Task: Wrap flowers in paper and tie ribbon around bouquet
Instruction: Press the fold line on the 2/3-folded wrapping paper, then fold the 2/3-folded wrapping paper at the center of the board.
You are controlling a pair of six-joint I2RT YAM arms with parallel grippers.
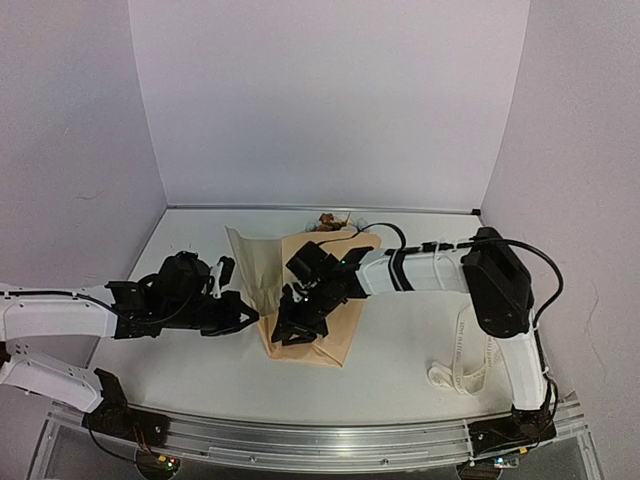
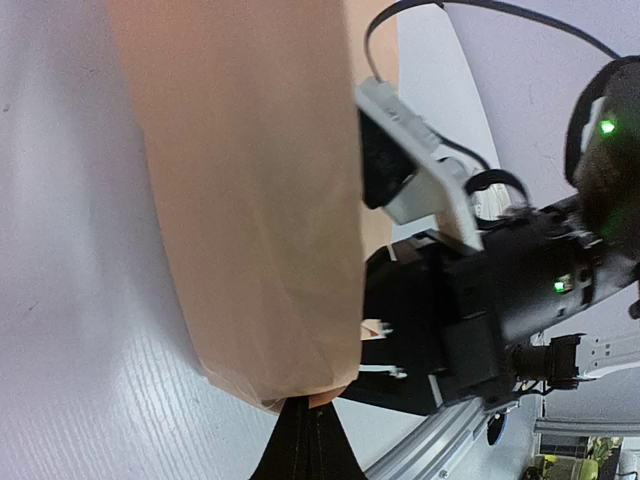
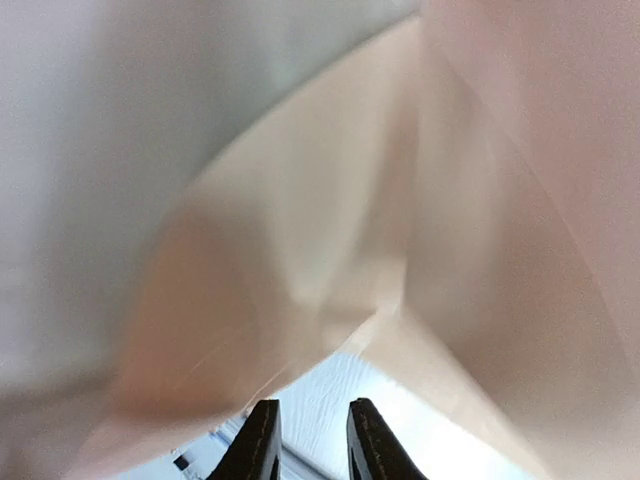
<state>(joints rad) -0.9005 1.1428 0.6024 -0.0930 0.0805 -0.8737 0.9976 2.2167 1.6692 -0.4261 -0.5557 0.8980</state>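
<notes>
paper [image 1: 340, 336], left arm [image 1: 60, 315] low, fingers [image 2: 300, 446] pinching corner

We find open counter [image 1: 400, 340] from 3 to 5 o'clock of the paper [image 1: 320, 300], as far as the ribbon [image 1: 462, 355] lying loose beside the right arm [image 1: 420, 270], and a bare strip at 6. The left gripper [image 1: 252, 318] blocks 9 o'clock. The right gripper [image 1: 290, 330] and its arm cross the sheet from 2 o'clock. The flowers [image 1: 332, 220] close 12, near the back wall [image 1: 330, 100]
</notes>
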